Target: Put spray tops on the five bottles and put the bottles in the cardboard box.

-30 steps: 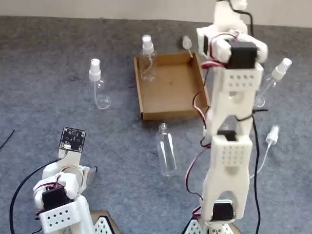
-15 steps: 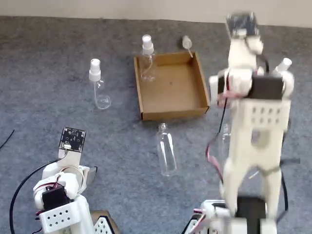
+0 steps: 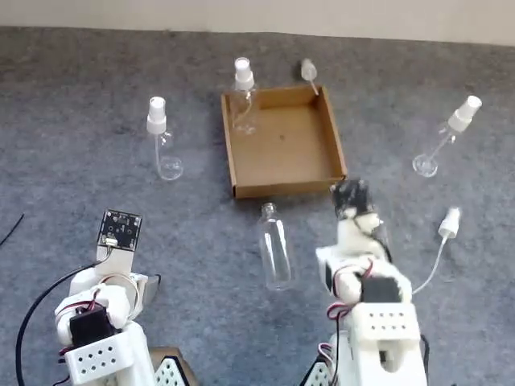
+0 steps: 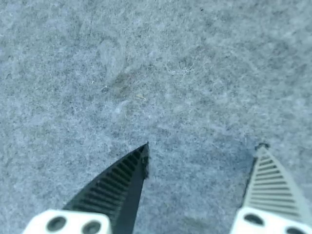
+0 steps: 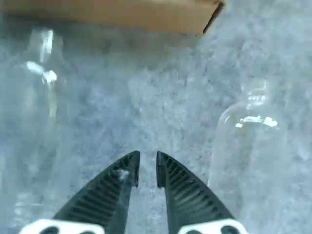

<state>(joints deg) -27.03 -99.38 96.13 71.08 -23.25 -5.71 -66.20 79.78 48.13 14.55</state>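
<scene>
Right gripper (image 5: 146, 168) low over the table (image 3: 72, 72), jaws nearly clenched on nothing — only a sliver of gap — and set between 2 uncapped bottles: lying bottle (image 5: 34, 97) on one side, another lying bottle (image 5: 249, 146) on the other, near wall of the cardboard box (image 5: 122, 14) just beyond. Left gripper (image 4: 202, 148) well apart at the near-left of the table, jaws released wide over bare grey felt, holding nothing. Of 5 bottles, 3 capped: boxed bottle (image 3: 244, 100) standing in a far corner of the box, left bottle (image 3: 161, 141) out on the table, far-right bottle (image 3: 441, 138) leaning well off to the right. Likely step in hand: capping the right-hand lying bottle with the loose spray top (image 3: 447, 222) lying near it, thin tube trailing toward the arm's base. To do it well: spread the jaws fully before approaching; pinch the white head, never the tube, probably too springy to steer; lift high enough for a straight-hanging tube; lower the tube tip into the open neck first, then seat the head squarely. Beware of brushing the right-hand lying bottle on the way out: light, empty, probably quick to roll. Steady it with the left gripper if reach allows. Save the second spray top (image 3: 308, 70), beyond the box's far wall, for the other lying bottle.
</scene>
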